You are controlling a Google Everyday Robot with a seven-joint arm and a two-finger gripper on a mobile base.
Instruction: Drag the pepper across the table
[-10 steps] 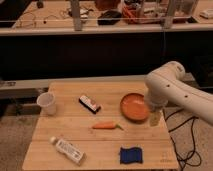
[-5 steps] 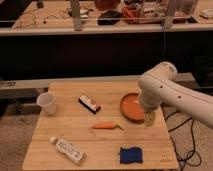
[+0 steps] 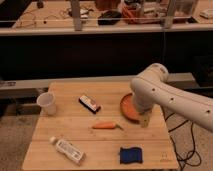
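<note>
The pepper [image 3: 106, 125] is a small slender orange vegetable with a green stem tip pointing right, lying flat near the middle of the light wooden table [image 3: 75, 135]. My white arm reaches in from the right, and my gripper [image 3: 145, 120] hangs well above the table just right of the pepper, in front of the orange bowl. The gripper is well over a hand's width from the pepper's stem end and holds nothing that I can see.
An orange bowl [image 3: 128, 107] sits behind the gripper, partly hidden by the arm. A dark wrapped bar [image 3: 89, 104] lies behind the pepper, a white cup [image 3: 46, 103] stands at the far left, a white bottle [image 3: 67, 150] lies front left, and a blue sponge [image 3: 131, 155] lies front right.
My arm has swung left across the bowl, and the gripper has come closer to the pepper. The objects on the table have not moved.
</note>
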